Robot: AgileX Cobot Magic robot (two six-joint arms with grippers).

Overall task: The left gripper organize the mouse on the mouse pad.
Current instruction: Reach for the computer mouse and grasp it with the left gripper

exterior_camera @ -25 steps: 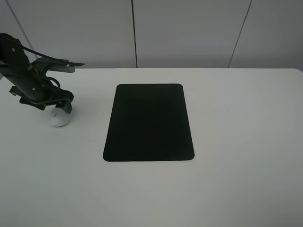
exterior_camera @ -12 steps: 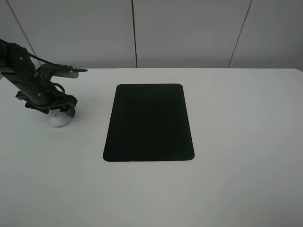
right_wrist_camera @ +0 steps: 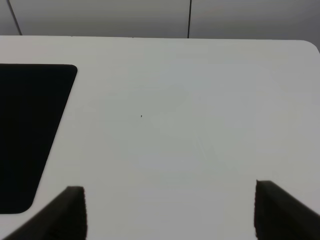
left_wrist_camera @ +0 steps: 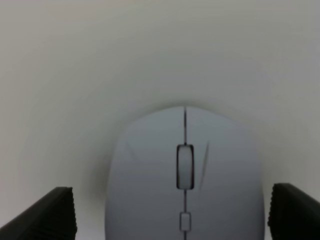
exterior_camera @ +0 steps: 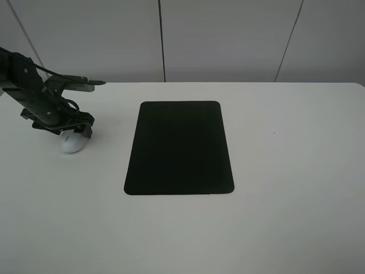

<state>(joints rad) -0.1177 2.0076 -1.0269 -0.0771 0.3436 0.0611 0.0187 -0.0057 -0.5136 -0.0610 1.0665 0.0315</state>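
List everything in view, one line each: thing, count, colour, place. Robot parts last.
table: 1, white, fills most of the exterior view.
mouse pad: 1, matte black, flat near the table's middle, nothing on it.
mouse: 1, white with a grey scroll wheel, on the table left of the mouse pad, apart from it.
wall: grey panels with dark seams, behind the table.
left end effector: 1, black, over the mouse with a finger on each side, open.
right end effector: 1, black fingers spread, above bare table right of the mouse pad.
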